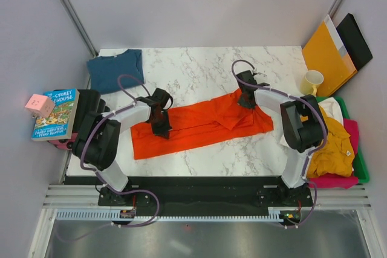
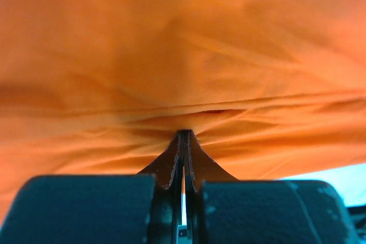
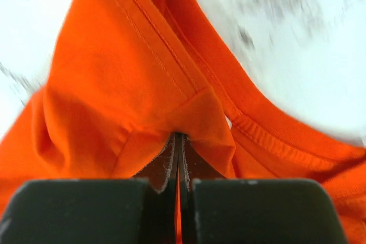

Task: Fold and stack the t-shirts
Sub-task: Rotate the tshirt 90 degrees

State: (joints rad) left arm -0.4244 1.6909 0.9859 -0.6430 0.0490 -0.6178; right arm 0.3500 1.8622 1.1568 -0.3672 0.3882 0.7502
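Orange shirt [image 1: 199,126] is lying stretched across the middle of the counter [image 1: 199,64]. I am pinching it with both claws: left claw [image 1: 161,126] on its left half, right claw [image 1: 246,102] on a bunched fold at its right. I am judging that lifting both evenly, hem taut, folds it cleanly. Bare marble is lying behind; teal shirt [image 1: 115,69] and cup [image 1: 311,81] are crowding the far corners.

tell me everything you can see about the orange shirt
The orange shirt is bright orange-red soft cloth, wrinkled, and lies stretched across the middle of the marble table, apparently partly folded lengthwise. A stitched hem shows in the right wrist view. The left gripper pinches a fold near its left end. The right gripper pinches a bunched fold near its right end.
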